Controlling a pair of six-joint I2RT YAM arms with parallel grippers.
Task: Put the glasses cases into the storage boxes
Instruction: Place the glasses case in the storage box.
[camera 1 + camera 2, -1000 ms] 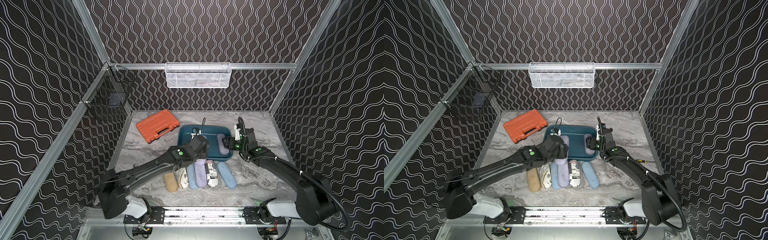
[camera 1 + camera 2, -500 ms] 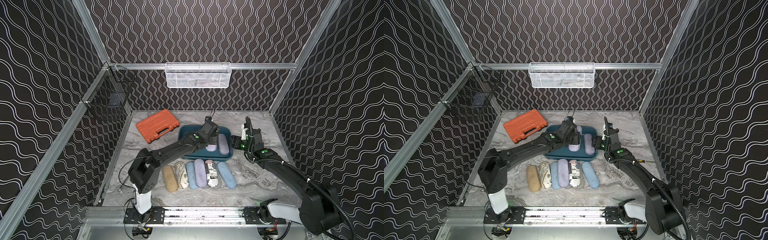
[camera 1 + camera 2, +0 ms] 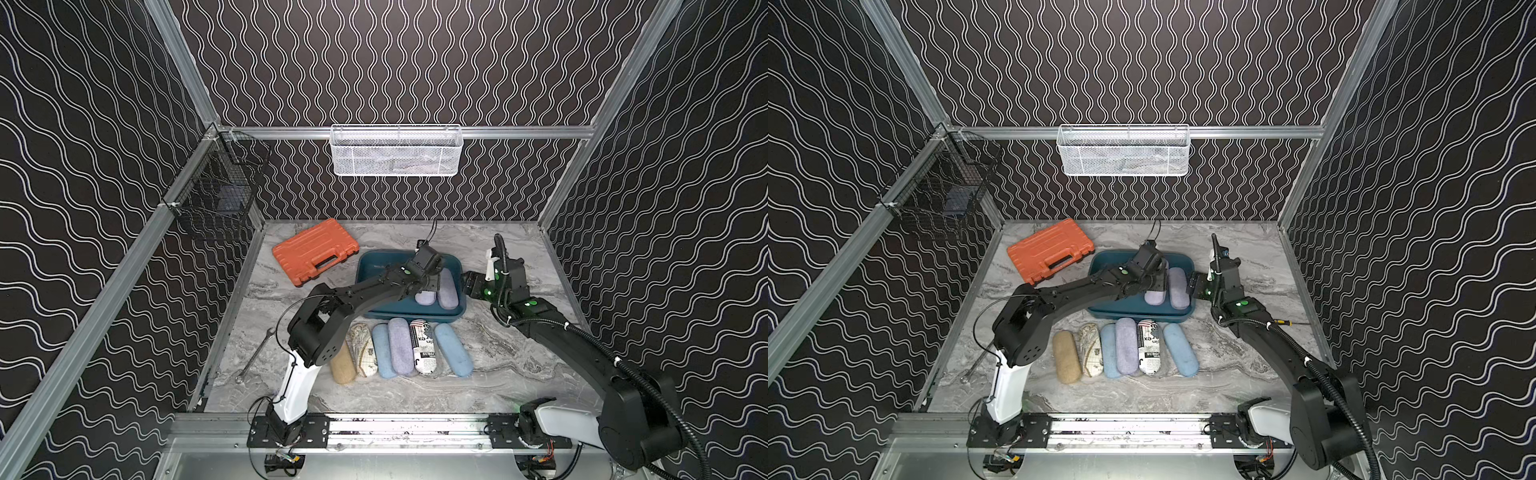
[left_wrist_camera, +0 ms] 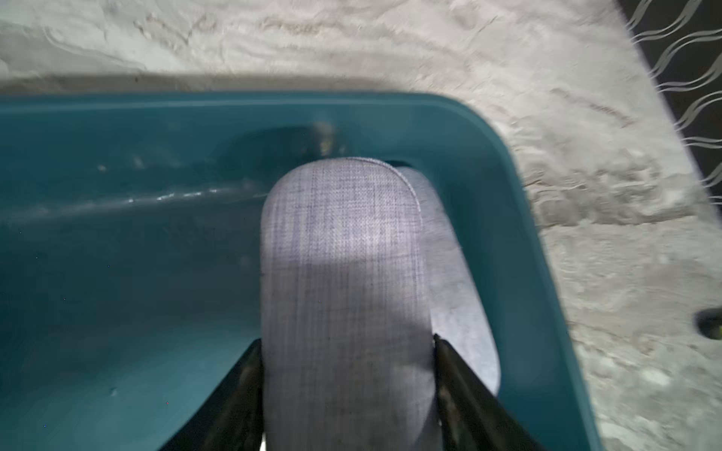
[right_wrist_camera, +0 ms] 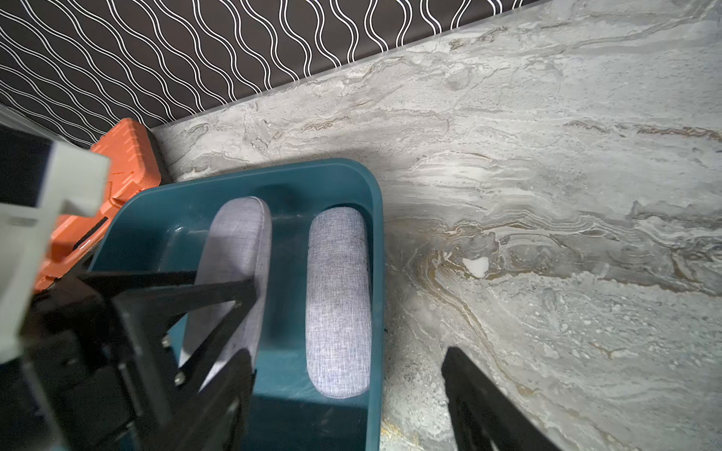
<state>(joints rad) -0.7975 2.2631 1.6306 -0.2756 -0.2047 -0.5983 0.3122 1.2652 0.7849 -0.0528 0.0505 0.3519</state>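
Lying in a row on the bench, six glasses cases, from the tan case to the light blue case, are not yet stored. Behind them the left hand pinches a lilac case inside the teal tray, just beside a grey case already lying there. The right hand hangs spread and empty beside the tray.

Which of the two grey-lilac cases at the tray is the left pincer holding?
The case nearer the tray's middle, clamped across its width by the left pincer. The other case lies free along the tray's end wall beside the right arm.
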